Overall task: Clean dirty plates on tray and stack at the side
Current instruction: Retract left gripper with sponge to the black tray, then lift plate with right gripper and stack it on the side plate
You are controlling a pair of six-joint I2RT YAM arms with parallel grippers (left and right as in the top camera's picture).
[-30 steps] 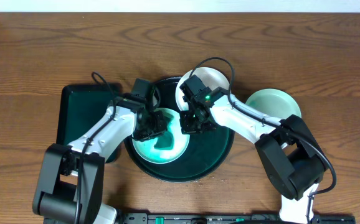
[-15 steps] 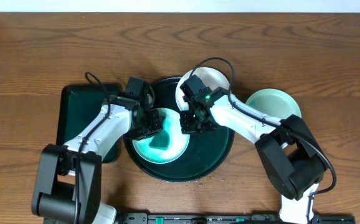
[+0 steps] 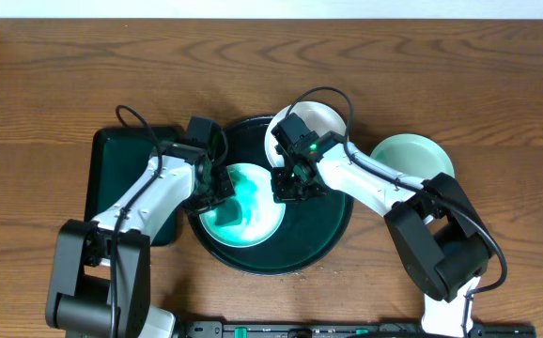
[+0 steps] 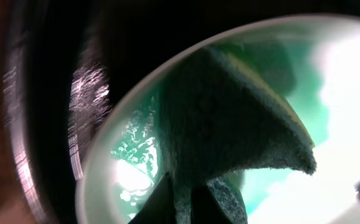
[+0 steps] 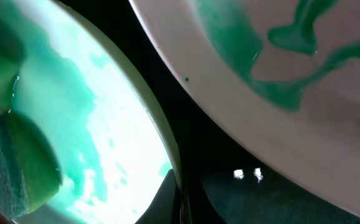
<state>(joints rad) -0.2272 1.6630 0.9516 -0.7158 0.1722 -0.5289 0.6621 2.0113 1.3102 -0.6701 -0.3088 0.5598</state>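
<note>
The large round black tray (image 3: 323,235) holds a plate smeared with teal-green (image 3: 257,218) at its left middle and a second marked plate (image 3: 323,120) at its back. A third plate (image 3: 412,155) lies on the table right of the tray. My left gripper (image 3: 217,188) is shut on the teal-green sponge (image 4: 230,118), pressed onto the smeared plate (image 4: 329,74). My right gripper (image 3: 286,185) is shut on that plate's right rim (image 5: 167,149); the second plate (image 5: 279,81) shows above it.
A rectangular dark green tray (image 3: 112,174) lies left of the black tray, under my left arm. Brown wooden table all round. A black bar runs along the front edge.
My left gripper has slid the sponge leftward across the smeared plate. My right gripper has stayed on the plate's rim.
</note>
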